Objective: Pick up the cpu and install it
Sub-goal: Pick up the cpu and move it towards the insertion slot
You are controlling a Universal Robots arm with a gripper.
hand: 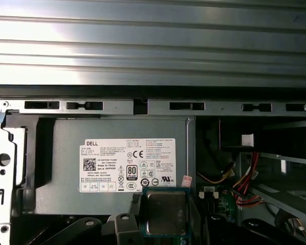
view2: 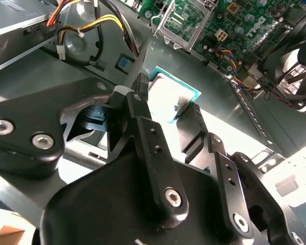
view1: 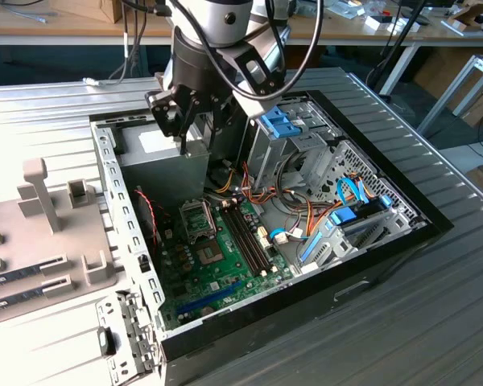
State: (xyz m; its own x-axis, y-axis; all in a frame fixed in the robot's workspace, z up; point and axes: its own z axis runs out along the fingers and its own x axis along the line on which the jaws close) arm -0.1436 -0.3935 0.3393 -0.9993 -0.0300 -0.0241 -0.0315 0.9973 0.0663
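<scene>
Two fingers of the gripper clamp the cpu by its edges above the power supply. Carry it level; align its corners with the open socket.

My arm is a silver-grey tube ending in a black wrist block, with black cables looping off toward two o'clock in the exterior view. My gripper is matte black, built of chunky linked bars pinned with round silver screws. It tapers into two slim black fingers.
</scene>
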